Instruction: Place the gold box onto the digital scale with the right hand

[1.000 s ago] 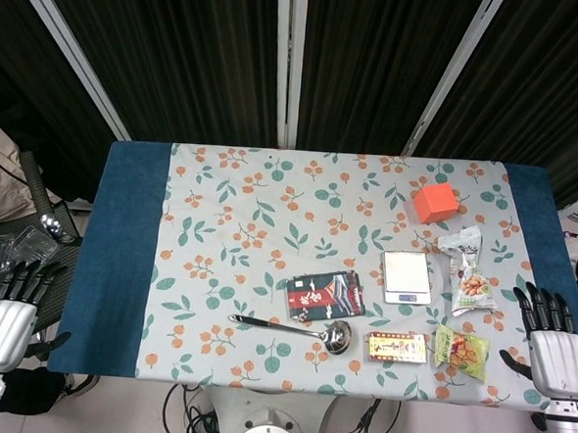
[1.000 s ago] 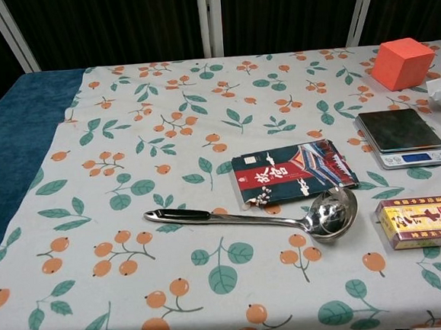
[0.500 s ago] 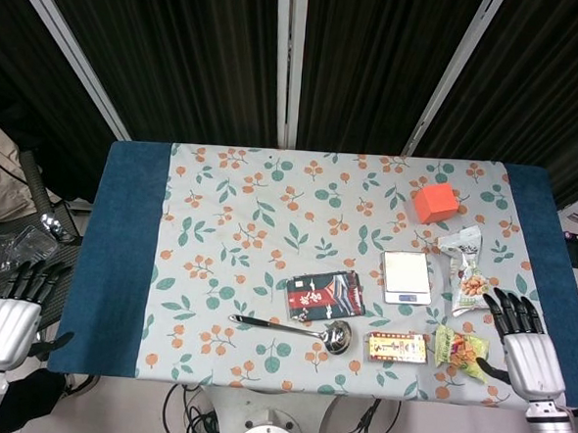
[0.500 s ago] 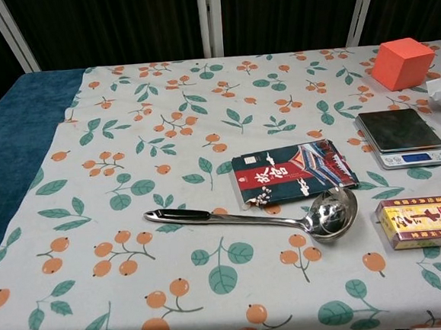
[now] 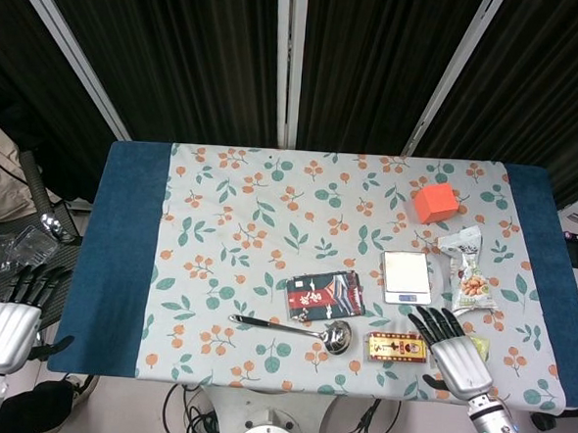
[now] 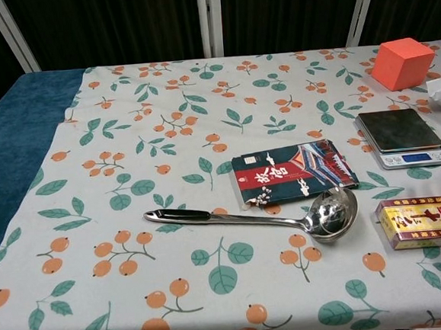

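The right robot hand (image 5: 454,351) hovers released, fingers spread, just right of the gold box (image 5: 396,348), seemingly not touching it. This looks like the reach step; next it must close around the box and lift it to the digital scale (image 5: 406,277) just behind. The box lies flat on the desk (image 5: 219,232) near the front edge, long axis left-right.
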Tool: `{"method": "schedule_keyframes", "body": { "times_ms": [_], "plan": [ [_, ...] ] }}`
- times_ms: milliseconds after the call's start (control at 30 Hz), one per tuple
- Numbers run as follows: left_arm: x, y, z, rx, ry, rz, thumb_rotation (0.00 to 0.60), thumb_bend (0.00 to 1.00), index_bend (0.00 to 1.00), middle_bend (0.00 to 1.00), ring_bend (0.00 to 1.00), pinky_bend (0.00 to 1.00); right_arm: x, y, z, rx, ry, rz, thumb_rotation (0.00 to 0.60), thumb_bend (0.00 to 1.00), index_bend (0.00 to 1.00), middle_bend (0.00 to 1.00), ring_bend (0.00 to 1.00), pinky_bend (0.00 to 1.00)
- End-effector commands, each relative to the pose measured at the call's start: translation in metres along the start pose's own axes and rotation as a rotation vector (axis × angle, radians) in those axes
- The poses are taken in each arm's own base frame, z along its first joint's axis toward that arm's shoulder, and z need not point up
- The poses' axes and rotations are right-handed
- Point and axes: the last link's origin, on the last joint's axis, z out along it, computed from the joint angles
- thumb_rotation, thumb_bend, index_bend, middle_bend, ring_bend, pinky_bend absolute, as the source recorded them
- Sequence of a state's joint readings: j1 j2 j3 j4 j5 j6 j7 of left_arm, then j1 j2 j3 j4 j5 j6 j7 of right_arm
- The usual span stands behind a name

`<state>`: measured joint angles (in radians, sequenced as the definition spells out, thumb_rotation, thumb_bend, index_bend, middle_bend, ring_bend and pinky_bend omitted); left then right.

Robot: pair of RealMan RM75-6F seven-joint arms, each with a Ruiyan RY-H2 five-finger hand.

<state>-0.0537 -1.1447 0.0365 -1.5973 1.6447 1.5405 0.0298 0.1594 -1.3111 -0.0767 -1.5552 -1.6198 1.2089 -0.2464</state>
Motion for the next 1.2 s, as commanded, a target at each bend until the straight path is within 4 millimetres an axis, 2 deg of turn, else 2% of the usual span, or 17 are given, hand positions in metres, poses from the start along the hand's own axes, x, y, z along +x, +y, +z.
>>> {"method": "schedule_keyframes", "body": {
  "times_ms": [33,433,600,700,833,900,1000,1200],
  "plan": [
    [-0.001,-0.002,-0.001,0.005,0.000,-0.003,0.600,0.05,0.11,0.08,0.00,0.00,-0.004,-0.011,0.009,0.012,-0.025,0.003,0.600,0.04,0.00,0.00,0.00,0.00],
    [-0.003,-0.008,-0.004,0.013,-0.002,-0.013,0.600,0.05,0.11,0.08,0.00,0.00,-0.012,-0.032,0.028,0.032,-0.071,0.014,0.600,0.12,0.00,0.00,0.00,0.01],
    [-0.001,-0.008,-0.005,0.006,0.000,-0.018,0.600,0.05,0.11,0.08,0.00,0.00,-0.016,-0.037,0.032,0.027,-0.088,0.026,0.600,0.19,0.00,0.06,0.01,0.12],
    [0.000,-0.007,-0.004,-0.001,0.005,-0.018,0.600,0.05,0.11,0.08,0.00,0.00,-0.018,-0.038,0.033,0.024,-0.091,0.026,0.600,0.25,0.00,0.10,0.06,0.21],
    [-0.001,-0.008,-0.004,0.000,0.002,-0.020,0.600,0.05,0.11,0.08,0.00,0.00,-0.019,-0.039,0.032,0.022,-0.101,0.022,0.600,0.28,0.00,0.15,0.12,0.30],
    [-0.001,-0.008,-0.004,0.001,0.002,-0.019,0.600,0.05,0.11,0.08,0.00,0.00,-0.019,-0.039,0.031,0.021,-0.102,0.023,0.600,0.29,0.03,0.18,0.16,0.35],
    [-0.001,-0.008,-0.005,0.002,0.002,-0.018,0.600,0.05,0.11,0.08,0.00,0.00,-0.019,-0.039,0.030,0.025,-0.102,0.024,0.600,0.31,0.13,0.24,0.23,0.42],
    [0.000,-0.008,-0.006,0.005,0.000,-0.018,0.600,0.05,0.11,0.08,0.00,0.00,-0.017,-0.039,0.027,0.032,-0.082,0.017,0.600,0.32,0.31,0.31,0.30,0.45]
  ]
}}
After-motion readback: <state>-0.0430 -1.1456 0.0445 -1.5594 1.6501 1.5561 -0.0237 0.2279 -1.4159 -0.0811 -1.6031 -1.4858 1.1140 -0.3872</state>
